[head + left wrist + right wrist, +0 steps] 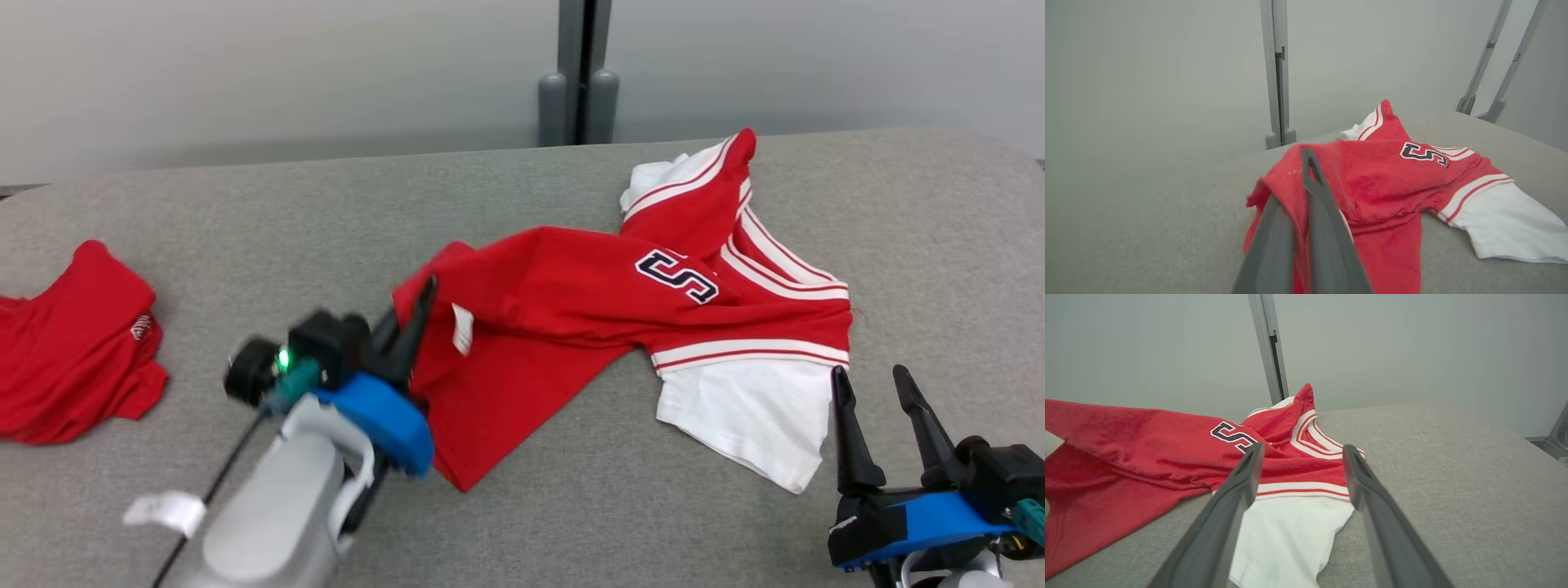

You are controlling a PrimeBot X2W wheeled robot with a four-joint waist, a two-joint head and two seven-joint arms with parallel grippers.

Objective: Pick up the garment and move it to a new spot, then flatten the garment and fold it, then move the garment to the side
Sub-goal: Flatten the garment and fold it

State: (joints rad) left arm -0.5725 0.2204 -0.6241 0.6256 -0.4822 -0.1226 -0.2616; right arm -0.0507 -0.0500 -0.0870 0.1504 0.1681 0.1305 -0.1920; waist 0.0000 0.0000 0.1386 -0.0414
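**Q:** Where does the shirt (571, 286) lie?
**A:** Across the middle of the desk (245, 204), collar toward the far edge, white sleeve (751, 416) toward the near right corner.
**Q:** And the claws?
**A:** Left claw (424, 294): clenched on the shirt, its left side raised. Right claw (869, 376): released, fingers spread, just beside the white sleeve. A second red garment (73, 343) lies at the left edge.

Both the left gripper (426, 287) and the right gripper (868, 377) are wearing bright blue bands under long, dark, pointy fingers, a tiny green light (284, 359) is glowing on the left one, and a thin black cable (220, 478) is hanging by its smooth grey forearm (269, 506).
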